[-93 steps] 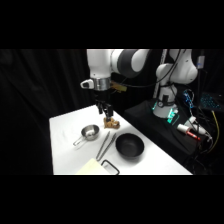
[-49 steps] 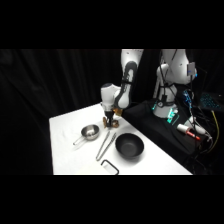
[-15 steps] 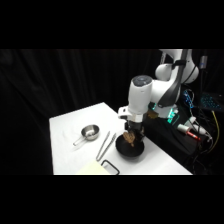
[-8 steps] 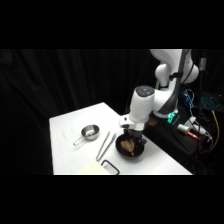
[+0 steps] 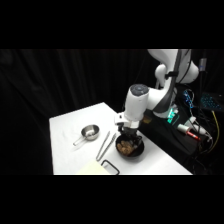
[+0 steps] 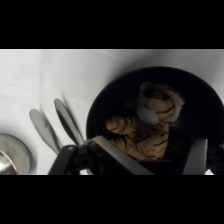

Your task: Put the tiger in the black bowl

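The tiger [image 6: 147, 127] lies inside the black bowl [image 6: 107, 105], apparently set down. The jaws [image 6: 150, 150] stand spread to either side, gripping nothing. Beside the bowl on the bench [image 5: 75, 125] lie metal tongs [image 5: 106, 145].

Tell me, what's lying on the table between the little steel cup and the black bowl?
Metal tongs lie between the steel cup and the black bowl, as the side view shows.

The bowl [image 6: 105, 107] is filled by the tiger [image 6: 145, 127]. Tongs [image 5: 106, 144] lie just beside its left rim, the cup [image 5: 90, 132] beyond them. The desk [image 5: 67, 127] is bare towards its far-left corner.
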